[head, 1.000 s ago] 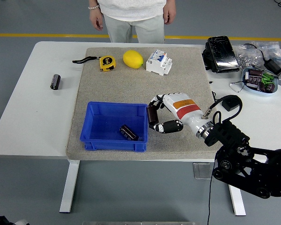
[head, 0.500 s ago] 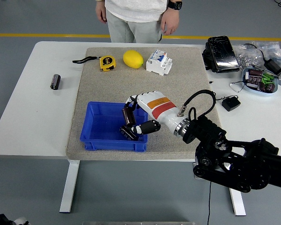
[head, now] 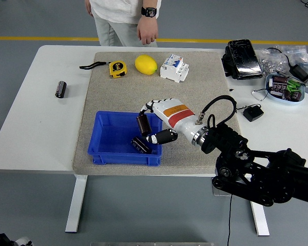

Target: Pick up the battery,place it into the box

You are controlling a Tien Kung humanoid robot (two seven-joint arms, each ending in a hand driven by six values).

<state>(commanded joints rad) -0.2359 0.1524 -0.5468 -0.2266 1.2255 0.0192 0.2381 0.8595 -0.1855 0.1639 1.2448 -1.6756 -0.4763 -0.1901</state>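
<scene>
My right hand (head: 153, 124) reaches in from the lower right and is shut on a dark cylindrical battery (head: 142, 124), held upright over the right part of the blue box (head: 105, 136). Another dark battery (head: 140, 145) lies inside the box just below the hand. A third battery (head: 60, 88) lies on the bare white table at the far left. My left arm is just in view at the bottom left corner.
A yellow tape measure (head: 117, 68), a lemon (head: 146, 64) and a white circuit breaker (head: 174, 67) lie along the mat's far edge. A black case (head: 242, 58), cables and a tray of parts (head: 286, 87) sit at the right. A person (head: 127, 18) stands at the far side, one hand hanging near the table.
My right hand has carried the battery leftward from beside the box to over its right part. The person has stepped to the left.
</scene>
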